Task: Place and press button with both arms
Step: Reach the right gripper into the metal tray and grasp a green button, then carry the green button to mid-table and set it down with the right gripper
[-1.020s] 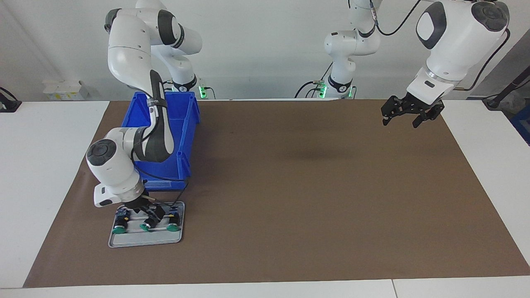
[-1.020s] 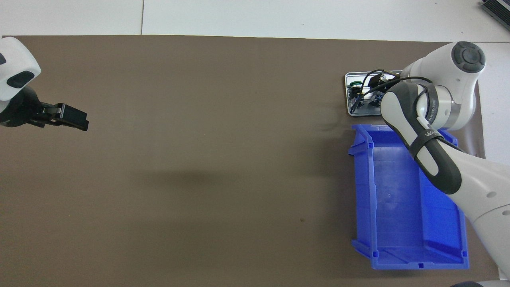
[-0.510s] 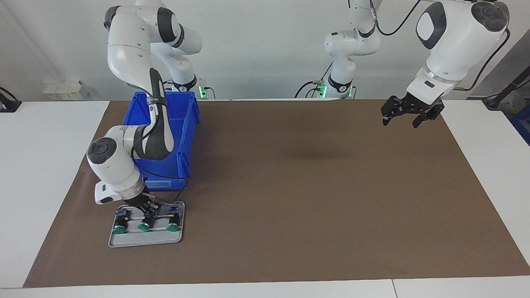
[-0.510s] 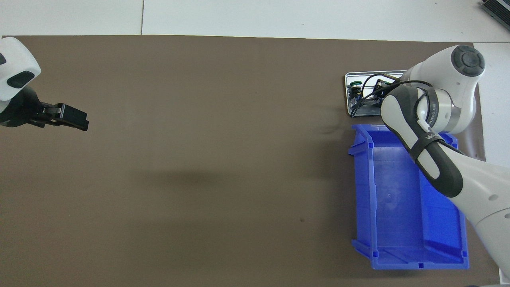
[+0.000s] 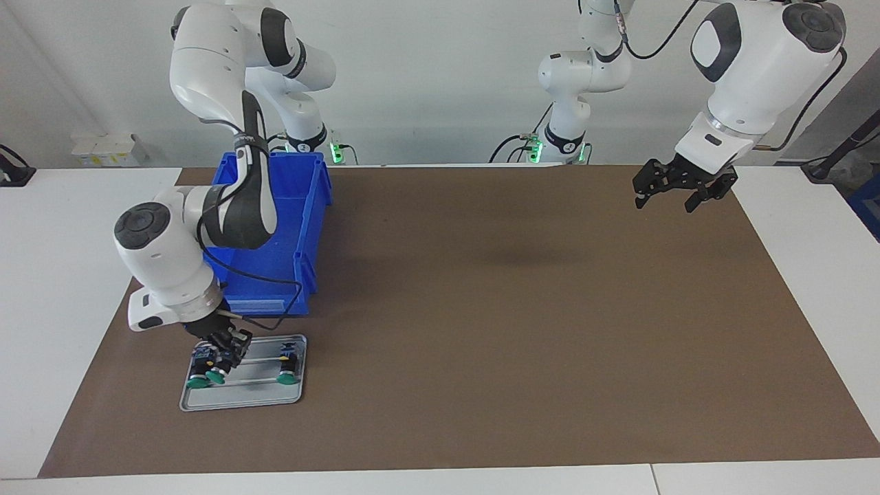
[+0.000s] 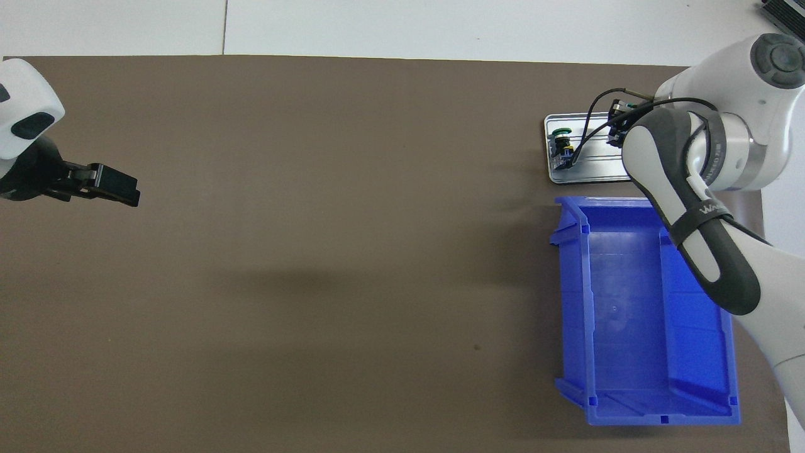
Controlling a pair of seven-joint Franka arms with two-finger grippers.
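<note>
Right pincer [image 5: 221,352] was clamped on a button [image 5: 216,375] just above the tray [image 5: 242,397]; small, light, rigid, slick-capped, best gripped on its black body; left pincer [image 5: 672,196] waited, fingers apart, over the table [image 5: 522,330].

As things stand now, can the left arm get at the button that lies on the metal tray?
Probably not directly. The left gripper hangs over the left arm's end of the brown mat, while the button lies on the metal tray at the right arm's end. Nothing stands between them, but the right gripper is at that tray.
</note>
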